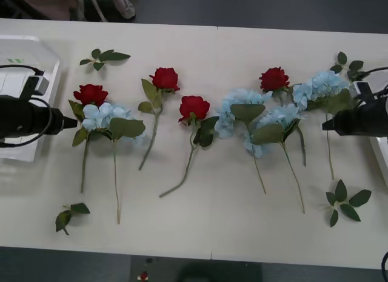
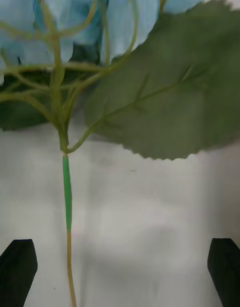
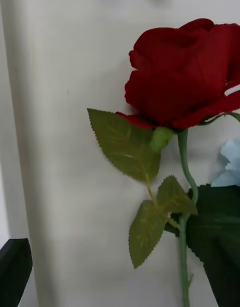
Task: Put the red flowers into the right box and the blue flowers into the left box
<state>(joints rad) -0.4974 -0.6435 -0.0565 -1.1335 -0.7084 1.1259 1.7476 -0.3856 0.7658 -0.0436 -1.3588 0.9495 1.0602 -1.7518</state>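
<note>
- Jaws of right gripper (image 2: 120,272): spread wide, grasping nothing; black fingertips (image 2: 19,269) at both lower corners of right wrist view, a blue flower's stem between them.
- Jaws of left gripper (image 1: 74,122): spread wide, grasping nothing; one black fingertip (image 3: 14,267) visible in left wrist view.
- Left gripper position: at left side of table, tip just beside leftmost rose (image 1: 91,94), over inner edge of left box (image 1: 24,82).
- Right gripper position: at right side of table, tip near rightmost blue cluster (image 1: 327,85) and its large leaf (image 2: 170,87).
- Red flowers: four blooms lying flat in a row across table; leftmost beside a pale blue cluster (image 1: 104,116), second (image 1: 165,79) and third (image 1: 194,107) near centre, fourth (image 1: 274,79) among blue clusters.
- Blue flowers: centre-right clusters (image 1: 242,106) overlapping, stems pointing toward near edge.
- Left box: white, at far left edge, partly hidden by left arm.
- Right box (image 1: 383,157): sliver of white rim at right edge.
- Loose green sprigs: one at far left (image 1: 104,56), one at near left (image 1: 68,215), one at near right (image 1: 345,203).
</note>
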